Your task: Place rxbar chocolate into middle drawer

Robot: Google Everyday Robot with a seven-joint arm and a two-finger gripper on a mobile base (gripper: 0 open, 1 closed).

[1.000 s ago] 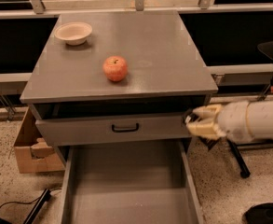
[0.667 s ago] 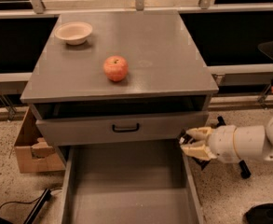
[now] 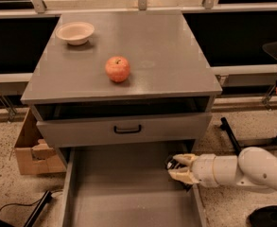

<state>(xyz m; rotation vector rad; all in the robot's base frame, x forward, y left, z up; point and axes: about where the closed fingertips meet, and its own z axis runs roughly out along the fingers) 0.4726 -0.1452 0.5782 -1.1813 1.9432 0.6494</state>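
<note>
1. Tool (image 3: 178,169), lower right of frame, at the right wall of the open drawer (image 3: 128,193): clamped on a chocolate bar (image 3: 172,164). Only a dark sliver of the bar shows, and its print is unreadable.
2. Open drawer: near end cut off by the bottom edge.
3. Arm (image 3: 251,171): runs out at the right edge.
4. Cardboard box (image 3: 31,150), left: partly hidden behind the cabinet.
5. Slot (image 3: 124,109) under the worktop (image 3: 166,41): too dark to tell contents.

High front camera looks down on cabinet (image 3: 142,41), end effector (image 3: 175,168) lower right.
</note>
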